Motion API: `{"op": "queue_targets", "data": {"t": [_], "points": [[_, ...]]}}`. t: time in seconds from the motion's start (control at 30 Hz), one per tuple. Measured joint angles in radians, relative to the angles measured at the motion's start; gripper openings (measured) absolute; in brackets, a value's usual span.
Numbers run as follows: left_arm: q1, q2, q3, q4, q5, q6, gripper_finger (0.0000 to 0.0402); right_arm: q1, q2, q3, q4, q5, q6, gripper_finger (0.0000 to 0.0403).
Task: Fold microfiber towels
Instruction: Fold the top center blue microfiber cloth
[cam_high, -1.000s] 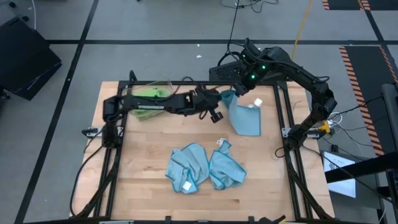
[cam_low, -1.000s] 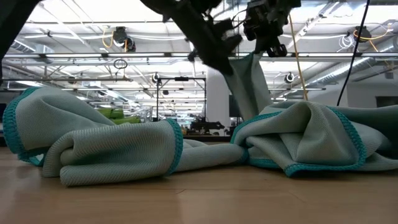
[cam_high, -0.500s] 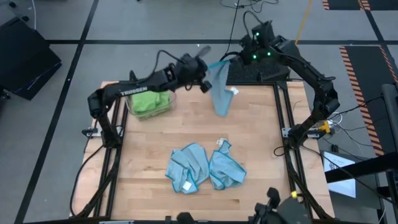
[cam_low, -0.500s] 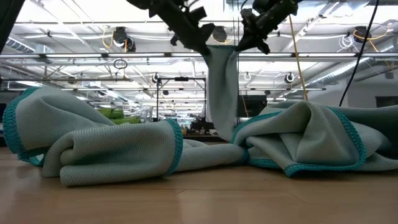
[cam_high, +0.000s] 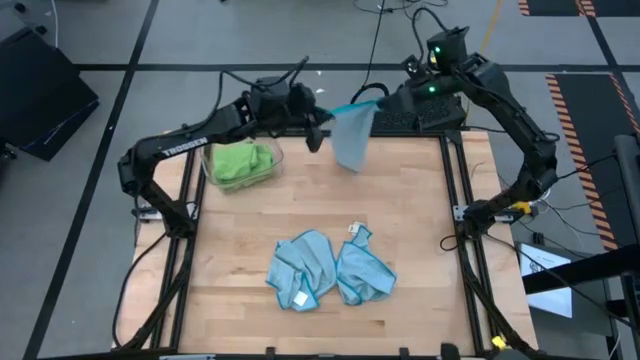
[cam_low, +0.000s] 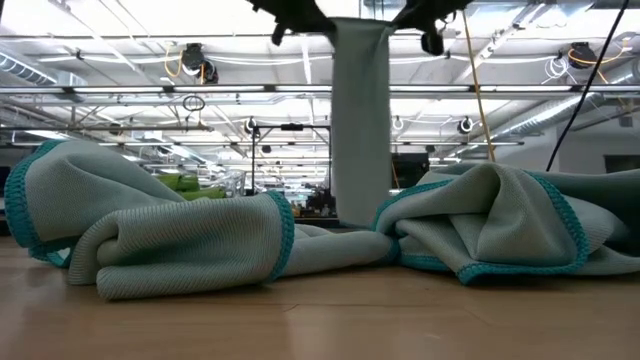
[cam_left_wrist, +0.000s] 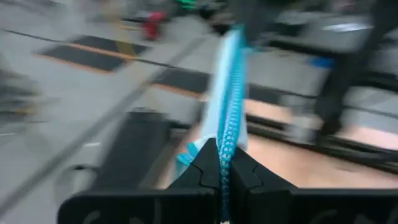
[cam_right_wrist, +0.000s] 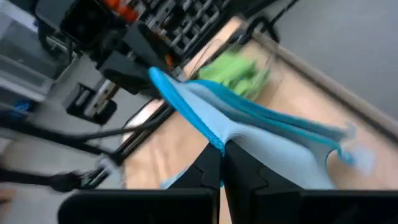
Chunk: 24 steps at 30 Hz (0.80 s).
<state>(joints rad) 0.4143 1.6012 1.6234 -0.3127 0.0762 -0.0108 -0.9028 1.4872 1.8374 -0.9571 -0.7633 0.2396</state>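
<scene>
Pinching one blue towel (cam_high: 351, 142) aloft, left pincer (cam_high: 318, 113) and right pincer (cam_high: 385, 95) clamp opposite corners.

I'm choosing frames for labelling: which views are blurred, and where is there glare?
Left wrist view: heavy motion blur behind, only the blue towel's edge in the left claw readable. Right wrist view: smeared too, the green towels soft. Low view: crisp crumpled towels, bright ceiling lights behind. High view: sharp, evenly lit.

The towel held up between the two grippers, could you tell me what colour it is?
Light blue towel with a brighter blue edge, clearest in the right wrist view.
</scene>
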Motion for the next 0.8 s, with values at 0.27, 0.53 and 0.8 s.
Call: {"op": "queue_targets", "data": {"t": [0.27,0.53,0.8], "points": [[-0.016,0.0,0.0,0.03,0.08,-0.023,0.0002,-0.028,-0.009,0.0,-0.027,-0.049,0.063,0.0],[0.064,0.001,-0.001,0.085,0.029,-0.023,0.0003,-0.047,0.048,0.0,0.043,0.002,0.064,0.0],[0.114,0.003,-0.001,-0.024,0.157,-0.037,0.0003,-0.082,0.044,0.0,-0.057,-0.029,0.026,0.0]]}}
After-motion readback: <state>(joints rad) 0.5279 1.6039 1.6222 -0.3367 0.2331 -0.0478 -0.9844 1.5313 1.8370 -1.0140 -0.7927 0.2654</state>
